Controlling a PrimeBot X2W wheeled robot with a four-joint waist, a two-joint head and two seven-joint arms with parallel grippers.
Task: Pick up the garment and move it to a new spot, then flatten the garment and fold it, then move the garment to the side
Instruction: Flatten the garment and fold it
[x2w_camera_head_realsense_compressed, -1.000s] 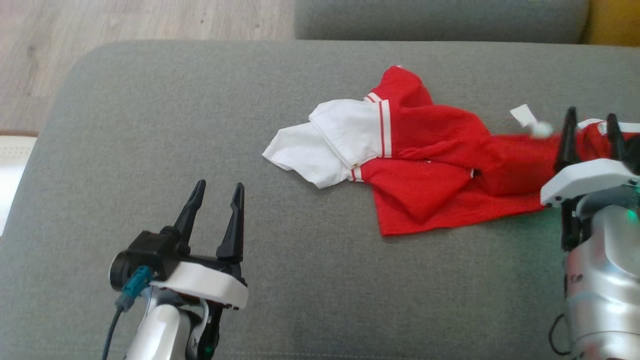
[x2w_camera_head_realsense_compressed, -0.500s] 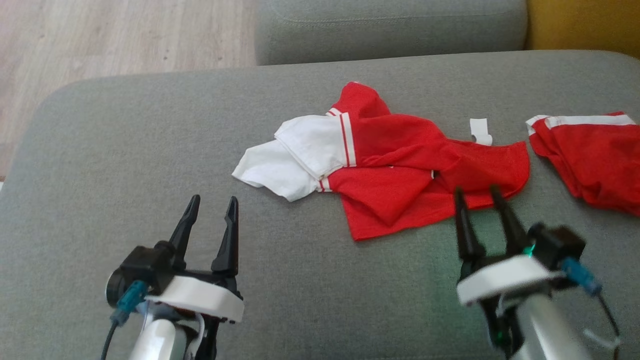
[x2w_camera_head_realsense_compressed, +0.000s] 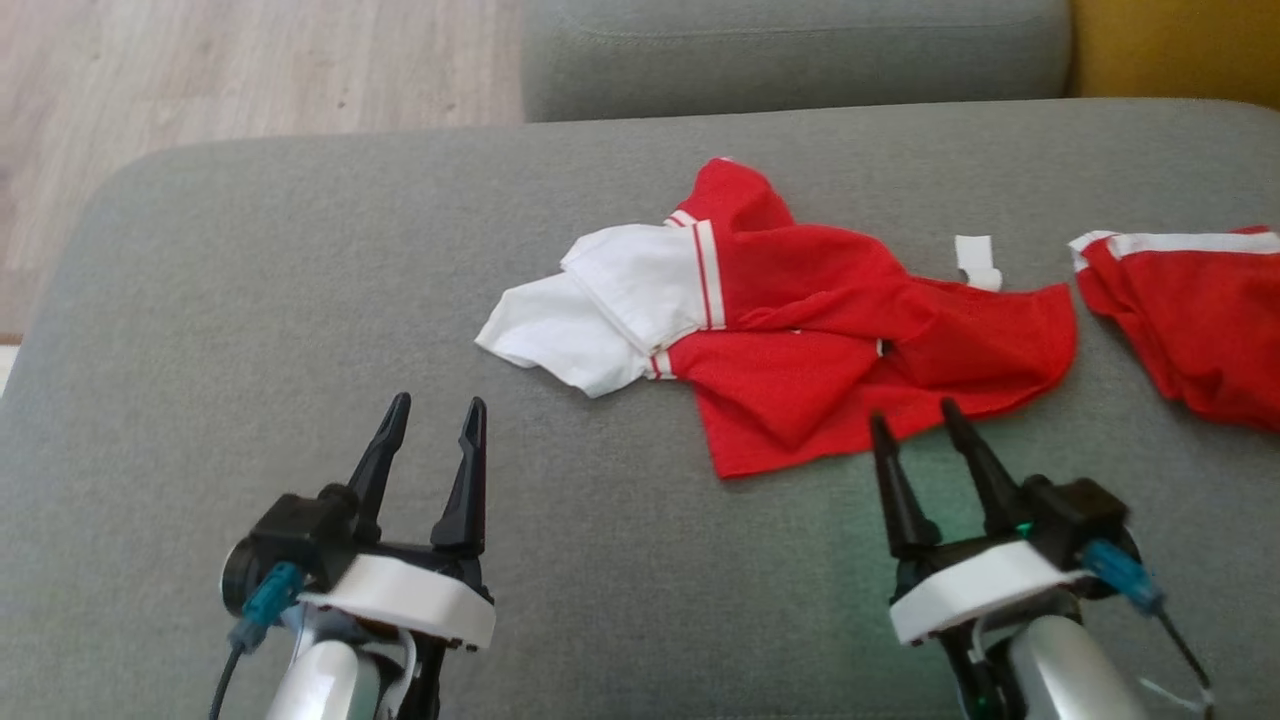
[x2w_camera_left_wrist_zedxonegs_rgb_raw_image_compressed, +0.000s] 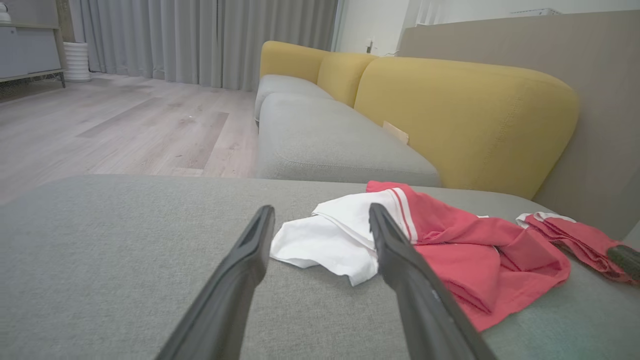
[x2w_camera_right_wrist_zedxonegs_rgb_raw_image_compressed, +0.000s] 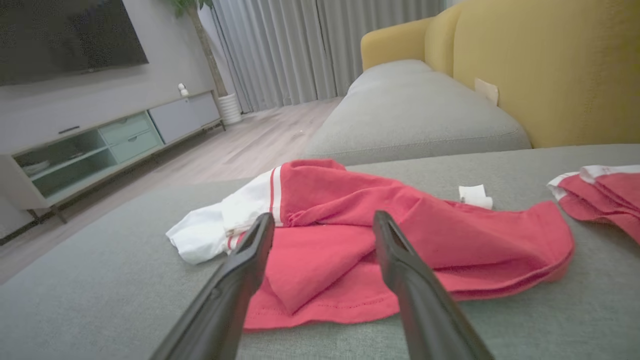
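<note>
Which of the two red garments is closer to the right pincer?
The crumpled red-and-white garment, just beyond the right pincer; the other garment lies far right.

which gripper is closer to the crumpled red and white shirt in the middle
Right. The right gripper sits just short of the near red hem of the shirt; the left gripper is farther back, off its white end.

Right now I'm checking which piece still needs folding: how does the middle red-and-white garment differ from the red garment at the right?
The middle garment lies crumpled and spread out; the right garment looks folded in layers. The middle garment has a large white part; the right garment shows just a white band along its far edge. Both are red and lie on the grey cushion.
</note>
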